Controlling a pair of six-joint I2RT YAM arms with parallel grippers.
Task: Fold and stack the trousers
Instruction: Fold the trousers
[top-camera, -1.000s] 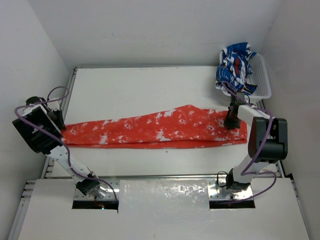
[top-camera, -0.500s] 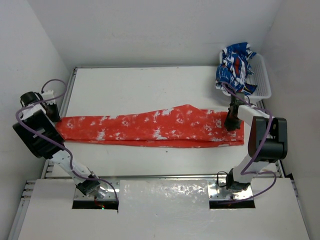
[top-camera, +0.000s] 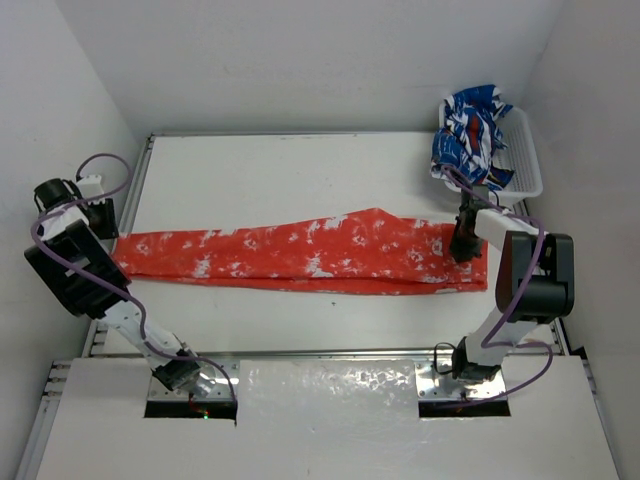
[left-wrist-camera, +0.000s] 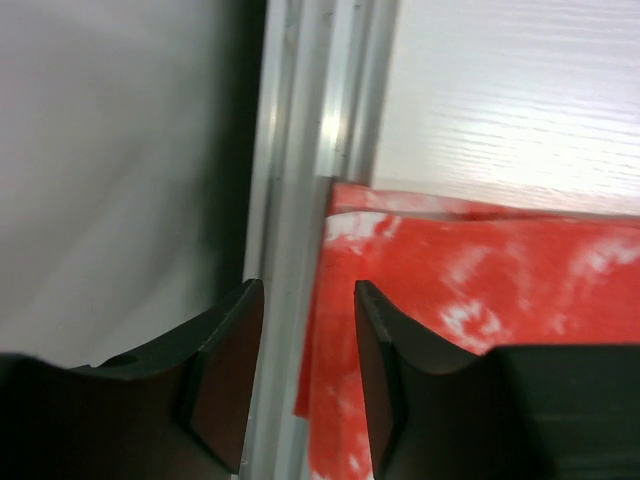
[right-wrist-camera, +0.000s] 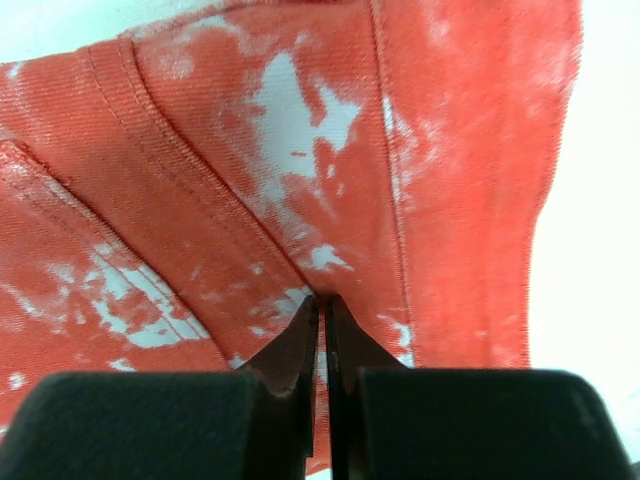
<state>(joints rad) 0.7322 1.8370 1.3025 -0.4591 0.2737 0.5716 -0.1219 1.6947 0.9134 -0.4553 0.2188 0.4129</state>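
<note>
1. The trousers are spread in one long, flat strip on the counter. They are stretched from the left jaws to the right jaws, apparently so that they can be folded end to end.
2. The right jaws are closed empty, their tips pressing on the cloth at the wider end, beside a stitched seam. This end is probably held down as an anchor so that the strip is kept straight.
3. The left jaws are parted by a moderate gap and nothing is clamped. The narrow end lies just past their tips, against the metal rail at the counter's edge.
4. That end is judged to be the next one to be gripped.
5. A patterned garment is heaped in a basket beyond the right jaws, apart from the trousers.
</note>
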